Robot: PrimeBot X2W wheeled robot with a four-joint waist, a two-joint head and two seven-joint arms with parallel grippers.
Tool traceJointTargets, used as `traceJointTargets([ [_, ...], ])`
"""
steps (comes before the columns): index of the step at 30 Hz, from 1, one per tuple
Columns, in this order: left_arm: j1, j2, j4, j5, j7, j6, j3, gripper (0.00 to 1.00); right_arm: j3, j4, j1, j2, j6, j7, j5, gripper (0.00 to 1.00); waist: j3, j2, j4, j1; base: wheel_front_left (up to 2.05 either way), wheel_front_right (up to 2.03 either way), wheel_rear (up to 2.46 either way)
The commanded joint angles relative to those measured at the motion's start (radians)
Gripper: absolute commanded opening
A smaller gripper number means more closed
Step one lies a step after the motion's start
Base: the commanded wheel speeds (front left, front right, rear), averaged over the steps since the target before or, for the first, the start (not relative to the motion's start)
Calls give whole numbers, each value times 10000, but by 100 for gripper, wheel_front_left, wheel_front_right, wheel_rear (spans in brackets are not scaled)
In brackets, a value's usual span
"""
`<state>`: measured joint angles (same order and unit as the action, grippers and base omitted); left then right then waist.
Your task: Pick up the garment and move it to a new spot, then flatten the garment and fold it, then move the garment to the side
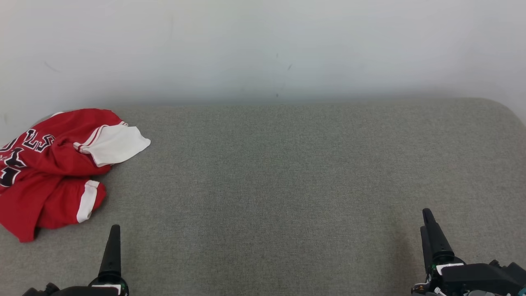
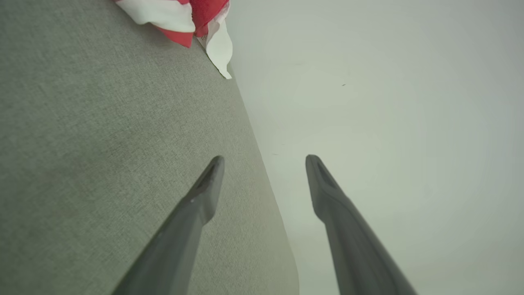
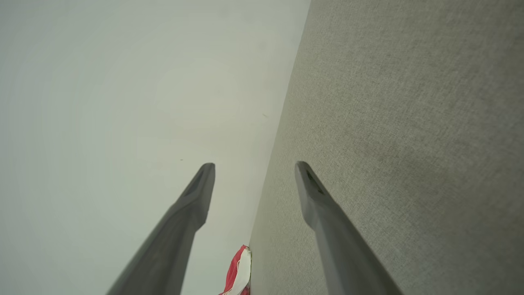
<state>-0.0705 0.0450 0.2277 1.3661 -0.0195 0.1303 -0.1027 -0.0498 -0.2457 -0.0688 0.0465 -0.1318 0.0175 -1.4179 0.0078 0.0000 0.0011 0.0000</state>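
A red jersey with white trim and black lettering lies crumpled [image 1: 53, 164] at the far left of the grey fabric surface [image 1: 287, 172], against the wall. A corner of the jersey [image 2: 180, 16] appears at the top of the left wrist view, and a sliver of the jersey [image 3: 239, 270] at the bottom of the right wrist view. My left gripper [image 1: 113, 234] rests at the lower left, just right of the garment's lower edge; its fingers [image 2: 204, 192] stand apart, holding nothing. My right gripper [image 1: 427, 224] is at the lower right, far from the jersey, with fingers [image 3: 315, 192] spread and empty.
A pale wall [image 1: 263, 49] runs along the back edge of the grey surface. The surface's right corner [image 1: 501, 111] is rounded. Wide open grey fabric stretches between the two grippers and to the right of the jersey.
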Motion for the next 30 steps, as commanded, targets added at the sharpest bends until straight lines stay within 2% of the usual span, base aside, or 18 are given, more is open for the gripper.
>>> traceJointTargets([
  [1,-101,37,-202,-200,52,-17,-30,100,30,190,-132,32,3,-46,165,100,0,0,0,0,0,0,0],
  [12,6,42,-635,-2301,498,-296,38,100,326,406,-122,35,5,-488,2070,100,21,0,2,0,0,0,0],
  [25,129,58,-916,-5276,958,-568,234,100,588,578,-141,39,7,-949,4664,100,92,0,2,0,0,0,0],
  [30,184,106,-955,-6054,1094,-619,314,100,678,588,-119,40,8,-1081,5445,100,96,0,-6,0,0,0,0],
])
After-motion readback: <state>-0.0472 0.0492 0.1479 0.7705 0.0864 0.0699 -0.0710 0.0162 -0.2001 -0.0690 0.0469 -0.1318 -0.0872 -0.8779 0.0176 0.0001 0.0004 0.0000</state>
